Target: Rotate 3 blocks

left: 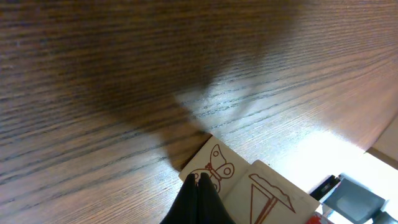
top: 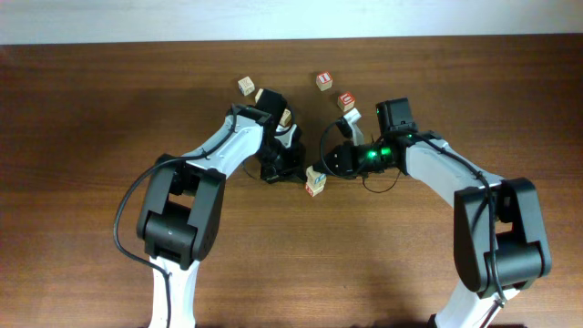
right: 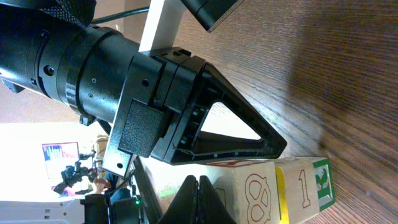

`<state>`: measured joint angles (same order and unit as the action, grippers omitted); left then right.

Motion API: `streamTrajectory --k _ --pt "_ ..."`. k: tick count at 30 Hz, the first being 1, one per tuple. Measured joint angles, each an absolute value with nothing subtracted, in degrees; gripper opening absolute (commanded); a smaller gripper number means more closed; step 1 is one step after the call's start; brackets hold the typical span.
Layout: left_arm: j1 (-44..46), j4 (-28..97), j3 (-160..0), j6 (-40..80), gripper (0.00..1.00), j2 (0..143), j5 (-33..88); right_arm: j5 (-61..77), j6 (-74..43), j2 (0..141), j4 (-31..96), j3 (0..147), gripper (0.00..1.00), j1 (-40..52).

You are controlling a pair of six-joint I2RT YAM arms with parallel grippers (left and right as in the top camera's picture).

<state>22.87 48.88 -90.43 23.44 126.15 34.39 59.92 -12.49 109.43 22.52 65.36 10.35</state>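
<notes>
Dark wood surface (top: 100,118); your left arm (top: 219,146) and right arm (top: 446,169) fold inward, wrists meeting mid-surface; left gripper (left: 199,194) pinched closed, empty, over a red-butterfly block (left: 217,165); right gripper (right: 199,194) likewise closed, empty; two red-printed blocks (top: 323,81) (top: 345,100) lie beyond

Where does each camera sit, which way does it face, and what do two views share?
Overhead: fixed above the table, facing straight down; left arm and right arm show.
Left wrist: on the left arm, facing low across the wood at a butterfly-printed block; shut left end effector shows.
Right wrist: on the right arm, facing sideways at a green-lettered block; shut right end effector shows.
Shared: overhead and right wrist both show that green-lettered block.
</notes>
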Motion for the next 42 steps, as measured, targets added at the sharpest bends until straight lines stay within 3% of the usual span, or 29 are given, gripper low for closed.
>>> streamTrajectory --k 13,21,28,31,32,34,35,36,37,38,40,42 --pt "12.6 49.0 -90.4 23.4 0.0 126.1 32.0 56.1 -12.4 106.3 23.8 65.4 0.04 10.4" --pt "11.9 49.1 -90.5 23.2 0.0 126.1 31.9 55.1 -12.5 106.3 24.6 65.5 0.04 11.7" --pt "11.0 56.6 -96.4 20.1 0.0 123.6 24.6 51.6 -9.6 103.6 39.5 77.1 0.06 10.5" --pt "10.8 58.0 -99.4 18.7 0.0 116.4 19.1 46.2 -6.6 100.2 51.2 84.6 0.14 9.5" --pt "10.8 58.0 -100.1 18.2 0.04 113.6 17.6 44.3 -5.9 98.9 54.0 86.9 0.17 9.3" --pt "10.8 57.6 -101.6 17.3 0.61 104.2 12.4 37.9 -5.0 95.2 60.6 92.6 0.26 9.0" --pt "10.8 57.6 -102.1 16.6 0.79 100.7 10.6 35.0 -4.5 93.6 63.1 94.9 0.32 9.0" --pt "10.9 57.7 -102.4 16.6 0.99 96.8 8.1 31.5 -4.2 91.7 66.1 97.5 0.47 9.0" --pt "10.8 58.0 -102.6 16.5 0.99 94.5 6.7 28.3 -4.2 89.8 68.6 99.8 0.58 9.0" --pt "10.8 59.0 -102.9 16.4 0.99 91.1 4.7 24.3 -4.0 87.0 71.0 102.4 0.76 9.0" --pt "10.8 60.2 -103.0 16.4 0.99 87.3 2.5 17.8 -4.0 82.1 75.4 106.2 0.98 9.0" --pt "10.8 60.5 -103.0 16.4 0.99 86.5 1.6 13.2 -3.6 77.7 79.5 108.4 0.98 9.0"
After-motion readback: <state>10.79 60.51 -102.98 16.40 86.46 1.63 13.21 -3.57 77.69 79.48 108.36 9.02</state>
